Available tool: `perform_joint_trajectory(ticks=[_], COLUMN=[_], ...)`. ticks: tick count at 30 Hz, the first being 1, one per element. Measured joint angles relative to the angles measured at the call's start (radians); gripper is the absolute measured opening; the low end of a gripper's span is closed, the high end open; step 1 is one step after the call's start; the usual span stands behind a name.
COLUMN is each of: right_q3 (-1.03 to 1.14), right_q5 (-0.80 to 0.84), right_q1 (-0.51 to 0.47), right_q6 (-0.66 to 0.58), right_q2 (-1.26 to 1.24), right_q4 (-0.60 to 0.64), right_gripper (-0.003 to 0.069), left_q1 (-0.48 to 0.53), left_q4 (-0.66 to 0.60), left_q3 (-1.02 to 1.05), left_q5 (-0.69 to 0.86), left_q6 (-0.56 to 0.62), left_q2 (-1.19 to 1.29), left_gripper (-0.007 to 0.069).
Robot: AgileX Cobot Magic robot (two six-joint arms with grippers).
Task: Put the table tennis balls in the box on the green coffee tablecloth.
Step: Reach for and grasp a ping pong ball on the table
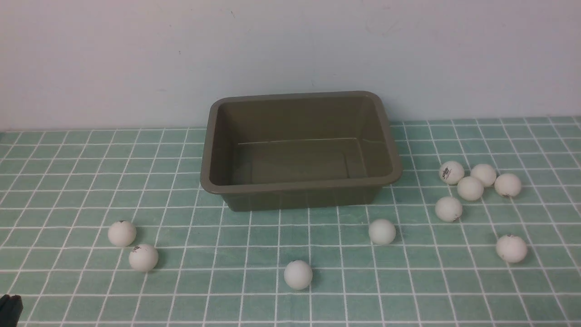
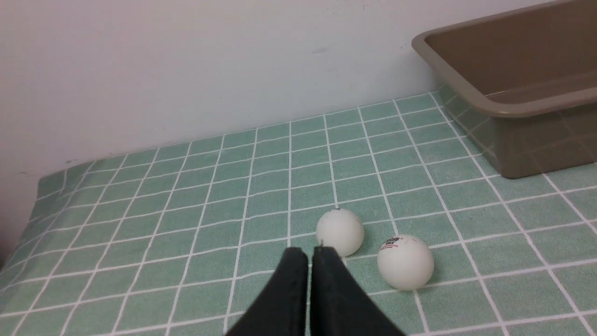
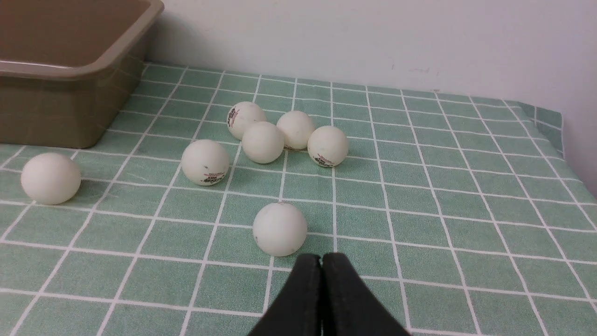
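Pre-grasp stage: box (image 1: 299, 186) empty, ten balls (image 1: 297, 274) on cloth (image 1: 68, 181). Left tool (image 2: 310, 253) & right tool (image 3: 322, 259) both clenched, empty. Next: spread a tool, drop over nearest ball.

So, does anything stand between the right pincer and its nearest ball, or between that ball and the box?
Nothing visible stands between the shut right pincer and the nearest ball, only bare tablecloth. On the cloth, another ball lies roughly between it and the box; a lifted carry should pass over it.
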Motion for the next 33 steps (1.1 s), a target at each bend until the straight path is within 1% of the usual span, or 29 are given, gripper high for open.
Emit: perform_joint_trajectory(ticks=[28,31,33], right_q3=[0.000,0.000,0.001], right_q5=[0.000,-0.015,-0.047], right_q1=[0.000,0.000,0.000], right_q6=[0.000,0.000,0.000], right_q2=[0.000,0.000,0.000], right_q4=[0.000,0.041,0.130], right_gripper=[-0.0018,-0.0018,-0.0018], left_q1=[0.000,0.000,0.000], left_q4=[0.000,0.000,0.000], left_q3=[0.000,0.000,0.000], left_q5=[0.000,0.000,0.000], left_q6=[0.000,0.000,0.000], left_q2=[0.000,0.000,0.000], left_gripper=[-0.0004,-0.0004,-0.0004])
